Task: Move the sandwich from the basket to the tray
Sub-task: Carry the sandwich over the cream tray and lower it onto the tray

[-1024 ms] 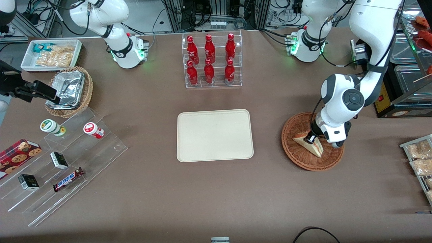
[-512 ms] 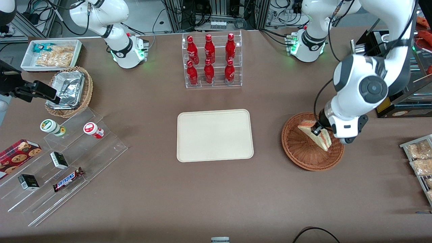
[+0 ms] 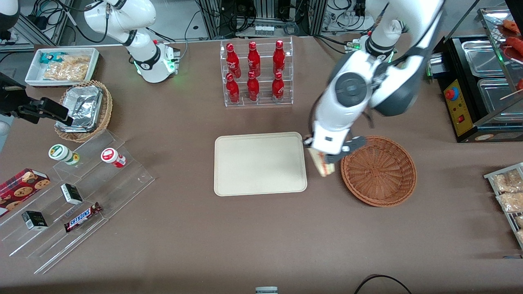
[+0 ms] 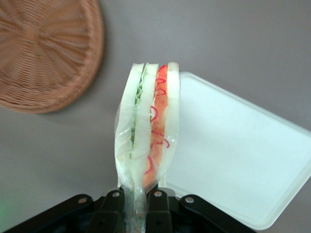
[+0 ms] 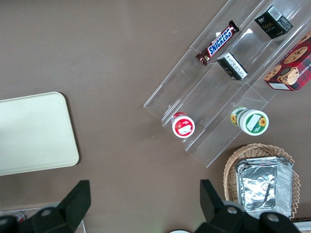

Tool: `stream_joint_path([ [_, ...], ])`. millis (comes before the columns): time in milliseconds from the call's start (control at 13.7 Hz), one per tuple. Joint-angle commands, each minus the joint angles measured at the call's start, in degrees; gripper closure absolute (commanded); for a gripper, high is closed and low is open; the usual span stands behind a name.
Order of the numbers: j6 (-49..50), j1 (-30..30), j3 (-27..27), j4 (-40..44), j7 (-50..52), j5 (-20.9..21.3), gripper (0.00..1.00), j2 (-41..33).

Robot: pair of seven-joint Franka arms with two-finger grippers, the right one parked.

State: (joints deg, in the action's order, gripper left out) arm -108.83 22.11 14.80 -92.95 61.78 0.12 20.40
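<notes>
My left gripper [image 3: 322, 157] is shut on the sandwich [image 3: 322, 165], a wrapped wedge of white bread with green and red-orange layers [image 4: 148, 131]. It holds the wedge in the air between the reddish-brown wicker basket [image 3: 378, 170] and the cream tray [image 3: 260, 163], just beside the tray's rim. In the left wrist view the black fingers [image 4: 158, 204] pinch the wrapper's narrow end, with the basket [image 4: 46, 51] and the tray [image 4: 233, 155] below. The basket holds nothing. The tray also shows in the right wrist view [image 5: 34, 133].
A clear rack of red bottles [image 3: 255, 73] stands farther from the front camera than the tray. A stepped clear stand with snacks [image 3: 73, 192], a lighter basket with foil containers [image 3: 83, 110] and a white bin [image 3: 61, 65] lie toward the parked arm's end.
The gripper lifted the sandwich out of the basket and carried it sideways to the tray's edge. The basket is left bare.
</notes>
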Motion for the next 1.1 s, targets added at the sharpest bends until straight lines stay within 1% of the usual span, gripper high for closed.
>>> stream_joint_path([
  [0, -5.13, 6.08, -0.56, 6.11, -0.17, 0.31, 0.94, 8.66],
  [146, -9.71, 9.6, -0.65, 6.2, -0.6, 0.49, 0.94, 12.1],
  [220, -11.04, 11.01, -0.65, 6.29, -0.69, 1.8, 0.94, 13.42],
  [366, -12.1, 11.63, -0.56, 7.77, -0.96, 6.97, 0.93, 15.97],
  [439, -12.1, 12.68, -0.56, 9.26, -1.31, 8.47, 0.93, 17.64],
  [659, -12.19, 14.35, -0.56, 11.91, -1.4, 8.66, 0.92, 21.16],
  [1024, -14.91, 14.63, -0.56, 12.26, -1.31, 8.75, 0.92, 23.71],
])
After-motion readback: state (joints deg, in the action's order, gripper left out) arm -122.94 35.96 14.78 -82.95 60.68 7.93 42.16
